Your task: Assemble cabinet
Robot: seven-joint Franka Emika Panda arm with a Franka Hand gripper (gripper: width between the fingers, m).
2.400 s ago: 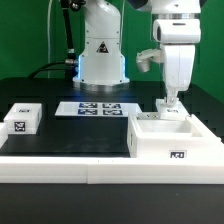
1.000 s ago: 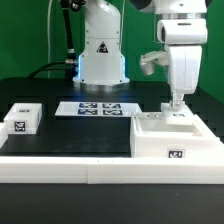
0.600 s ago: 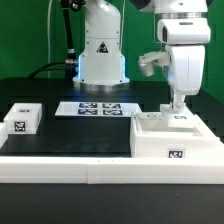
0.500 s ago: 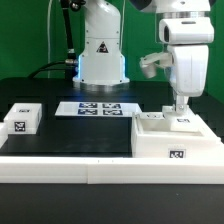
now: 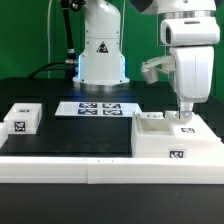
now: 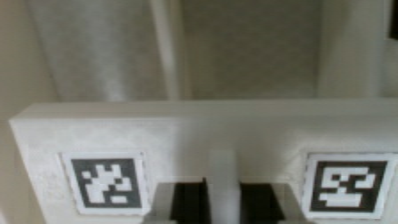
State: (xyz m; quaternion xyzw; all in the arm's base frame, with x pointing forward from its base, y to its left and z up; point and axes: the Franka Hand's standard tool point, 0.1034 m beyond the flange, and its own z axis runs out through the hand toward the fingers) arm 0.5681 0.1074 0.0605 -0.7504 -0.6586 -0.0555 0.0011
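Note:
The cabinet's large white box (image 5: 160, 143) stands open-topped at the front of the exterior view's right, with a tag on its front wall. My gripper (image 5: 186, 118) reaches straight down to the top of its far right part. In the wrist view the gripper (image 6: 222, 205) has its dark fingers (image 6: 183, 202) pressed on either side of a thin white strip of a flat door panel (image 6: 214, 140), which carries two tags. The small tagged block (image 5: 22, 118) lies on the exterior view's left, far from the gripper.
The marker board (image 5: 97, 108) lies flat in the middle of the black table. The white robot base (image 5: 100, 55) with its triangle sticker stands behind it. A long white rail (image 5: 60, 170) edges the table's front.
My gripper has moved toward the exterior view's right, along the top of the box. The tagged panel under it has shifted right with it. The block has not moved.

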